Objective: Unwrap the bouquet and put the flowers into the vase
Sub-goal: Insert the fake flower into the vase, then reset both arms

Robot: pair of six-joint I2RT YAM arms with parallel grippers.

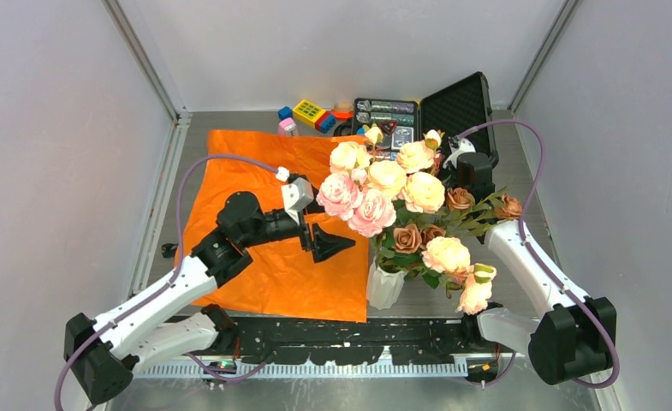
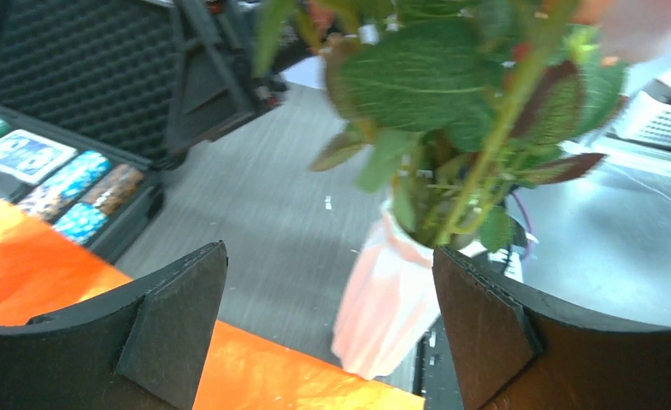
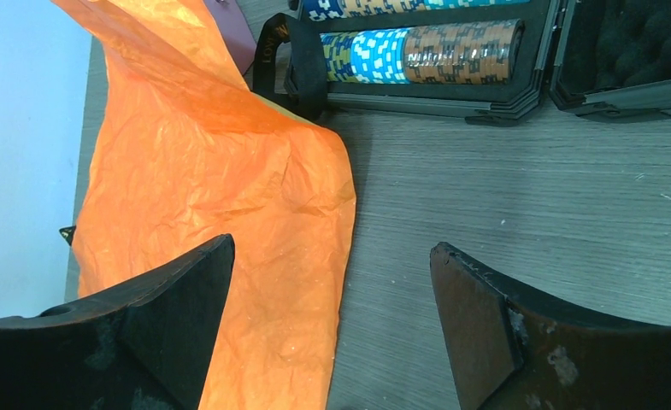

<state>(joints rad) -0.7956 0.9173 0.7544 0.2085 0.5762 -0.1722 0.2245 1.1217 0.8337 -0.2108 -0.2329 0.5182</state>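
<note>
Top external view consulted first. Found the flowers [image 1: 401,201] standing in the vase [image 1: 385,287] near the front edge of the table [image 1: 229,120], beside the spread orange paper [image 1: 255,265]. Judged the step in hand as release and retreat. Advise drawing the left gripper [image 1: 342,246] away level over the paper, clear of the leaves, without nudging the seemingly top-heavy vase. Noted left arm stretched forward, elbow bent, jaws wide apart and empty, aimed at the vase. Noted right gripper [image 3: 332,307] behind the blooms, pointing left, more level than down, jaws likewise apart, holding nothing.
</note>
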